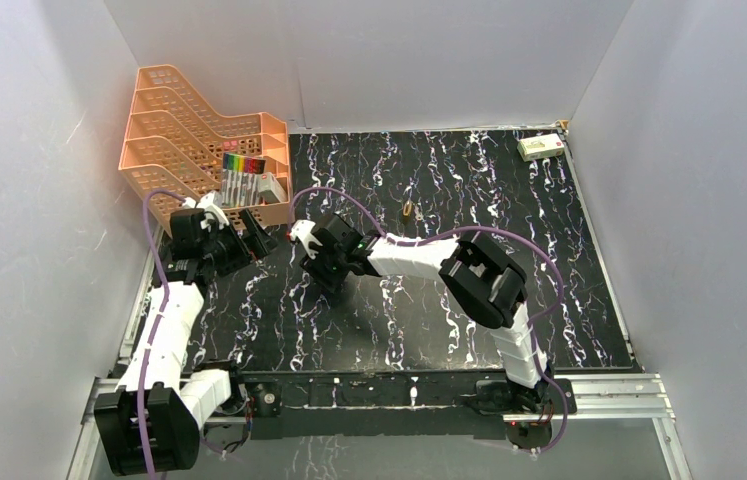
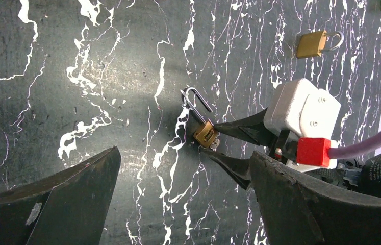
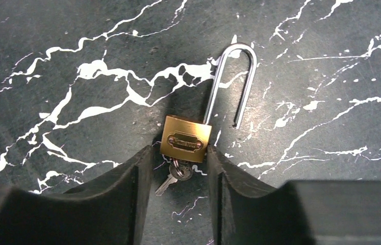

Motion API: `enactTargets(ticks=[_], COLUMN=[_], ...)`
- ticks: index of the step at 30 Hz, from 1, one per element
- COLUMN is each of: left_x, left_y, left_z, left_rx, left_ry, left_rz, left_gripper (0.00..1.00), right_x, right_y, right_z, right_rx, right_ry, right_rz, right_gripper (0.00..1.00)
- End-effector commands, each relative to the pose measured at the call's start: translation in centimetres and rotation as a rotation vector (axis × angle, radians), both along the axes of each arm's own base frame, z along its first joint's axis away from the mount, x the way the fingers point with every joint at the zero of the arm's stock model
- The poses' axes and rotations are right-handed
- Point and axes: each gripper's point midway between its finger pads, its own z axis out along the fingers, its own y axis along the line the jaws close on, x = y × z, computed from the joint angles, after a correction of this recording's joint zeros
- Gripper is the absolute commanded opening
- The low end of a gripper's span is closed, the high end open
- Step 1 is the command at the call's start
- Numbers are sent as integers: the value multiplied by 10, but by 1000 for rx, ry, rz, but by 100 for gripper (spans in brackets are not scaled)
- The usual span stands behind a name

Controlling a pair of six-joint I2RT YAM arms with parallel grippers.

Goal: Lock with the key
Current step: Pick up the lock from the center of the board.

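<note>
Your right gripper is down at the bench. Its jaws are partly apart and straddle the lower end of the brass padlock. One finger touches the padlock's side and the other stands a sliver off, so no clamp is confirmed.

The padlock lies flat, left of the bench's centre. Its shackle is open, with the free leg out of the body. The key sits at the keyhole end, between the fingers and touched by neither.

Your left gripper hovers above the bench beside an orange rack, jaws wide apart, holding nothing.

A second padlock lies well apart, farther back. A small white box sits at the far right corner.
</note>
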Motion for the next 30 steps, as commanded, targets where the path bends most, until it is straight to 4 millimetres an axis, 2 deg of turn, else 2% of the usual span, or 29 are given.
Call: enactTargets(ticks=[1,6,8,10,12,20,30], left_x=[-2,-4,-4,-4,-4,-4,-5], left_y=[-4,-8,-9,-12,-14,-17,-15], left_z=[1,-1,-1,-1,1,12,9], left_rx=[-23,-44,-54,-62,-71,-85,-108], left_ry=[-5,-2,-2,-4,-9,-62,-106], left_rz=[-27,-34,-40,-52,-68,-76,-14], left_gripper=[98,98,98,98,98,98,98], right_x=[17,23,23,22,21,32,22], right_y=[4,-1,-2,-2,0,5,16], right_z=[3,0,1,2,4,6,17], right_rx=[-3,-20,-19,-10,3,9,79], right_ry=[-54,-68,-69,-63,-62,-74,-23], right_rz=[-58,-102,-112,-110,-111,-169,-158], right_gripper=[47,34,38,52,60,62,61])
